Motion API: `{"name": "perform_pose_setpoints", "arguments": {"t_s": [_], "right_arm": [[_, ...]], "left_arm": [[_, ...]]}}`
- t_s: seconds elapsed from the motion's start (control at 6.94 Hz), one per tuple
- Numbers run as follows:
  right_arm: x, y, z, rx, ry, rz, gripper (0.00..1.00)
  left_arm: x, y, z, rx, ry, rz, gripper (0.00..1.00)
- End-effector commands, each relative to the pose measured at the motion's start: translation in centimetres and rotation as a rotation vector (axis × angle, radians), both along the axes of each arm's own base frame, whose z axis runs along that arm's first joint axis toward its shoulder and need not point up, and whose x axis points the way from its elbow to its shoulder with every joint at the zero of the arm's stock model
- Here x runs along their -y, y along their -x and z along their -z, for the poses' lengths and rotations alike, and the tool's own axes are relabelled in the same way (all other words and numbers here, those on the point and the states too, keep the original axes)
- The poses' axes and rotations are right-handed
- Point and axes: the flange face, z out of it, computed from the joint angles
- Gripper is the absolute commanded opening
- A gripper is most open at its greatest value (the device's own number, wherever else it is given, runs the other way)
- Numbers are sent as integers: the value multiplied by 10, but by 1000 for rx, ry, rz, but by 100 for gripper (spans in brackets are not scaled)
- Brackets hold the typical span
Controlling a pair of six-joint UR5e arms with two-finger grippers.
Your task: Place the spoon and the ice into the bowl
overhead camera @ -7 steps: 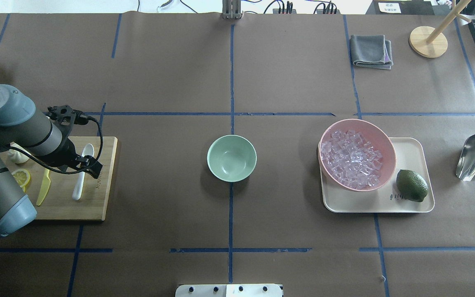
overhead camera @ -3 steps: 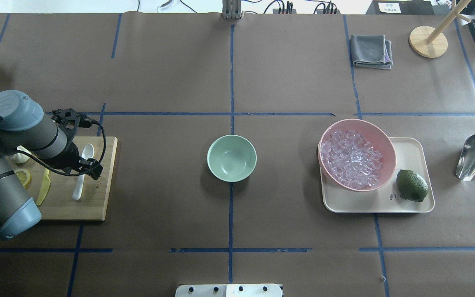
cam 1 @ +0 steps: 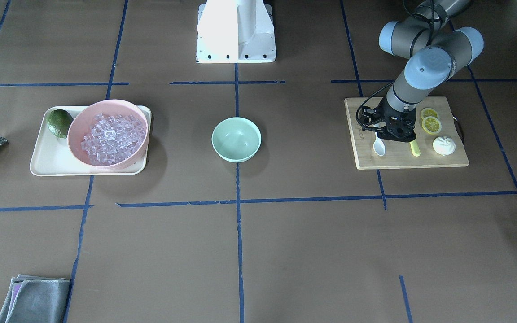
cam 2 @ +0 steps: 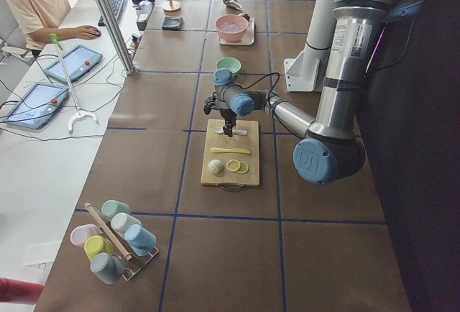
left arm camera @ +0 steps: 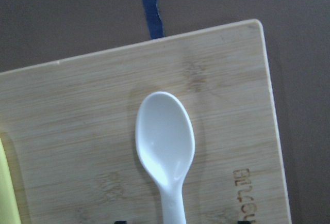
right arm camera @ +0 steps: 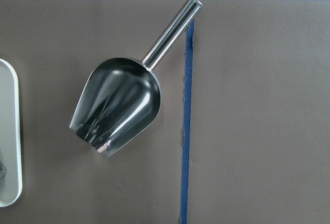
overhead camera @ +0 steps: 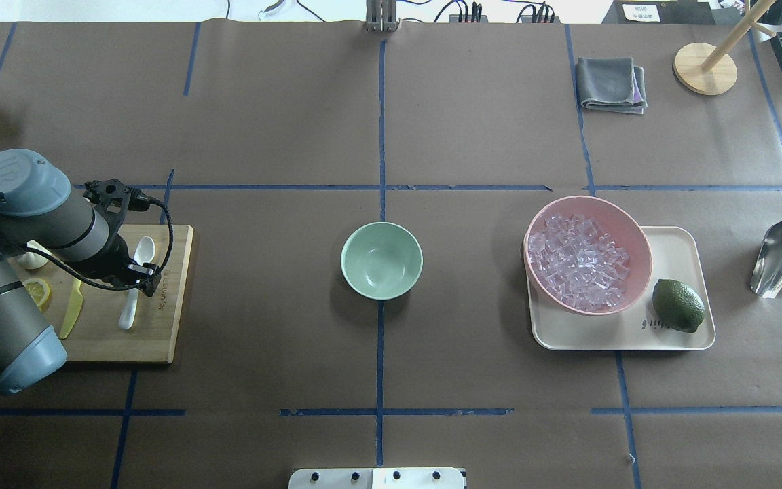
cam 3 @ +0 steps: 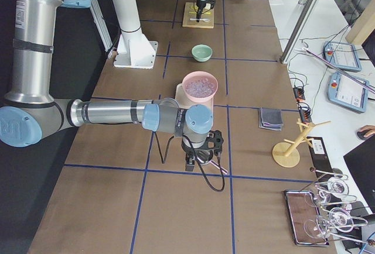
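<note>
The white spoon (overhead camera: 144,249) lies on the wooden cutting board (overhead camera: 160,333) at the left, scoop away from me; the left wrist view shows it too (left arm camera: 165,141). My left gripper (overhead camera: 141,277) hangs low over the spoon's handle, jaws open on either side of it. The empty mint-green bowl (overhead camera: 381,261) stands at the table's centre. The ice (overhead camera: 578,261) fills a pink bowl (overhead camera: 643,252) on the right. My right gripper (cam 3: 199,155) shows only in the exterior right view, above a metal scoop (right arm camera: 118,105); it is open.
A yellow-green knife (overhead camera: 72,309), lemon slices (overhead camera: 36,292) and a white lump share the board. The pink bowl sits on a cream tray (overhead camera: 676,244) with a lime (overhead camera: 678,305). A grey cloth (overhead camera: 611,83) and a wooden stand (overhead camera: 704,68) are at the far right.
My left arm has shifted slightly and its gripper has come down and a little to the right over the spoon's handle. Nothing else has moved.
</note>
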Motion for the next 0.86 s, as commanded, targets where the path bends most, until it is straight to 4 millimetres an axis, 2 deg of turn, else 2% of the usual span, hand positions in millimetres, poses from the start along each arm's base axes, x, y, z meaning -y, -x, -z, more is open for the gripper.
{"name": "perform_pose_setpoints", "arguments": {"t_s": [0.0,0.14,0.29,0.43,0.58,0.72], "right_arm": [[0,0,0,0,0,0,99],[0,0,0,0,0,0,100],[0,0,0,0,0,0,100],[0,0,0,0,0,0,100],[1,0,1,-1,-2,0,100],[1,0,1,-2,-2,0,100]], "left_arm": [[1,1,0,1,2,4,4],[0,1,4,-3,-2,2,0],[-1,0,16,-19,22,33,0],[3,-5,54,-69,25,76,0],[15,-20,100,-123,63,150,0],[22,-44,158,-188,106,207,0]]}}
